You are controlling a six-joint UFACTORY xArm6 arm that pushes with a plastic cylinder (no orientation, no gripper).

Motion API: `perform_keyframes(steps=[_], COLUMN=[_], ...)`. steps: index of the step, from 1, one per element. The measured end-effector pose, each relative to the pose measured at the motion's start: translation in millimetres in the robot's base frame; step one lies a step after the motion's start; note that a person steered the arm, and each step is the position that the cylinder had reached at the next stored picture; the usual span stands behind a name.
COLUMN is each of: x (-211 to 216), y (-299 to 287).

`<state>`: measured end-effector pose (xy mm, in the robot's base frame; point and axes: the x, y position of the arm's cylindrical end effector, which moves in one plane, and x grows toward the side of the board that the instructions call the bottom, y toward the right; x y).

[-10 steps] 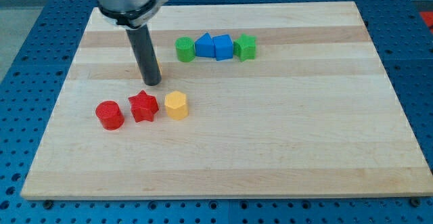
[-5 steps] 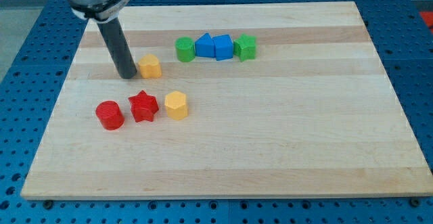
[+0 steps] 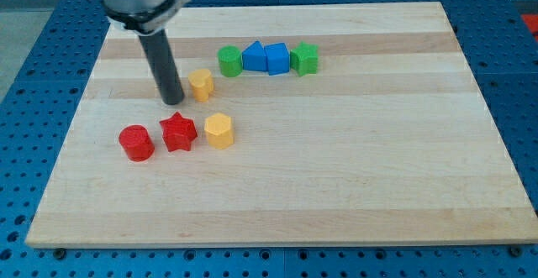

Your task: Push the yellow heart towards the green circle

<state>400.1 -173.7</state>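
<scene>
The yellow heart [image 3: 201,85] lies on the wooden board, down and left of the green circle [image 3: 229,60]. My tip [image 3: 173,101] stands on the board just left of the yellow heart, close to it or touching it. The green circle is the left end of a row at the view's top middle. A small gap separates the heart from the circle.
Right of the green circle sit two blue blocks [image 3: 255,56] [image 3: 276,58] and a green block [image 3: 305,58]. Below the tip lie a red cylinder [image 3: 135,142], a red star [image 3: 178,132] and a yellow hexagon [image 3: 218,130]. The board's edge [image 3: 277,243] runs along the bottom.
My tip swung left behind the yellow heart, then moved right. The heart has slid right, closer to the green circle.
</scene>
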Motion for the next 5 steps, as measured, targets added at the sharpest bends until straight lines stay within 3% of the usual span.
perform_keyframes(steps=[2,5], x=[-9.7,18.8], y=[5.5,55.0])
